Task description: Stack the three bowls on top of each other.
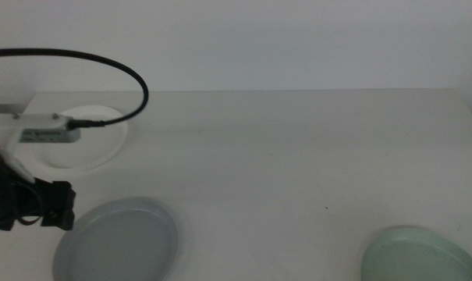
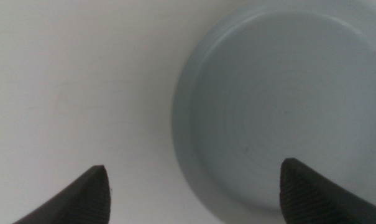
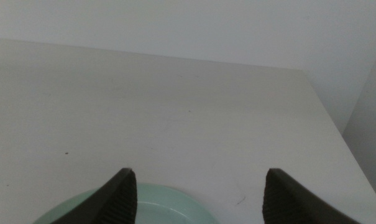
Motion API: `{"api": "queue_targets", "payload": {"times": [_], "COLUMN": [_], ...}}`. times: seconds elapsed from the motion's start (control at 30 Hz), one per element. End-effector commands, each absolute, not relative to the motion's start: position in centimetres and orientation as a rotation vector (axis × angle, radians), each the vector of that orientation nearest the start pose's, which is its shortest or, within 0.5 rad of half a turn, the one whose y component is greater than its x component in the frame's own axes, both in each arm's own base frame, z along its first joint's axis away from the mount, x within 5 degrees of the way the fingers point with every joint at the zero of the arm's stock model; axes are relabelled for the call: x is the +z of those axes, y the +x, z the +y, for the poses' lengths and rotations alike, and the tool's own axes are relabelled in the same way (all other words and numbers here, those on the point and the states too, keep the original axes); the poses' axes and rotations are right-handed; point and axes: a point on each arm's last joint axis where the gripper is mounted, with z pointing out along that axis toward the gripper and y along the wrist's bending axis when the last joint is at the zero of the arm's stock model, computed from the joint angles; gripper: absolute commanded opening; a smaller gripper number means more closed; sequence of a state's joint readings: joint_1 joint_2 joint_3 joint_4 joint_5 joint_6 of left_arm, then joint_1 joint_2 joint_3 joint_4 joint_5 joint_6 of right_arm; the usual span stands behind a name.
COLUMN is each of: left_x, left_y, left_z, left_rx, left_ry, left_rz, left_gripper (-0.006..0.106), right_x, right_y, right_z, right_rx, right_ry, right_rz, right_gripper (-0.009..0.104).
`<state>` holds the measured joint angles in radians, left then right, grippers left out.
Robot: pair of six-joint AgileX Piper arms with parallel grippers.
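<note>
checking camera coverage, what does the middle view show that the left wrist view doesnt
Only the middle view shows the white bowl at the far left, the mint green bowl at the near right, and the left arm's body and cable over the table. The left wrist view shows the left gripper, jaws spread wide, straddling one edge of a bowl. Both show the grey-blue bowl, sitting alone and unstacked.
</note>
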<state>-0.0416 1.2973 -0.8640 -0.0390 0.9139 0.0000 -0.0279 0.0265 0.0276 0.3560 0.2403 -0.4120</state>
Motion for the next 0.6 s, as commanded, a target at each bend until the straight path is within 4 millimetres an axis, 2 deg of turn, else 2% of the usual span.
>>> {"api": "queue_targets", "payload": {"times": [0.0,0.23,0.57], "left_x": [25.4,22.0,18.1], "left_y": [24.5,26.6,28.0], "left_z": [-1.3,-1.4,-1.6], "left_rx": [-0.073,-0.073,-0.088], "left_ry": [0.017,0.021,0.018], "left_rz": [2.786,2.862,2.981], "left_gripper": [0.105,0.105,0.105], "right_x": [18.9,18.9,18.9], "right_y": [6.0,6.0,6.0], "right_z": [0.3,0.3,0.3], "right_rx": [-0.033,-0.033,-0.033], "right_ry": [-0.074,-0.074,-0.074], "right_rz": [1.696,1.696,1.696], "right_gripper": [0.052,0.052,0.052]}}
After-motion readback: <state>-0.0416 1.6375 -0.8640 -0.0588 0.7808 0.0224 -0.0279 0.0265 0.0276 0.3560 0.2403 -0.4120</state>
